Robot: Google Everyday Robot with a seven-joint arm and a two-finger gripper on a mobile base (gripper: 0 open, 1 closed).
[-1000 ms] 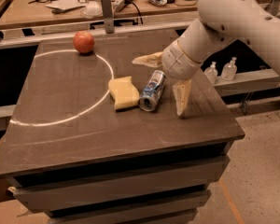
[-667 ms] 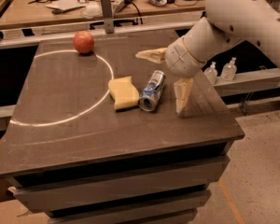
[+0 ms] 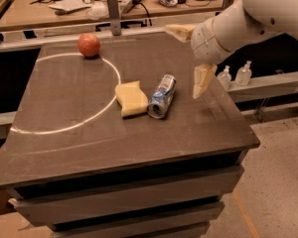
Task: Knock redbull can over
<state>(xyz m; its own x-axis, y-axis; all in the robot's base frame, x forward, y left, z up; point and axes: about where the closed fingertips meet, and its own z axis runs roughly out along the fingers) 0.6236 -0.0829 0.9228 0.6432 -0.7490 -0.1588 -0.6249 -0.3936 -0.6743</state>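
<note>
The redbull can (image 3: 162, 96) lies on its side on the dark table (image 3: 89, 133), its shiny top towards me, touching the right edge of the yellow sponge (image 3: 130, 98). My gripper (image 3: 190, 57) hangs above the table's right side, up and to the right of the can and apart from it. Its two tan fingers are spread wide, one (image 3: 179, 31) towards the back and one (image 3: 202, 80) towards the front. Nothing is between them.
A red apple (image 3: 89, 44) sits at the back left on a white chalk arc (image 3: 64, 125). Two small clear bottles (image 3: 236, 75) stand on a ledge to the right. A cluttered workbench (image 3: 89, 6) runs behind the table.
My gripper has risen and drawn back to the right, away from the can. The can, the sponge and the apple lie as before.
</note>
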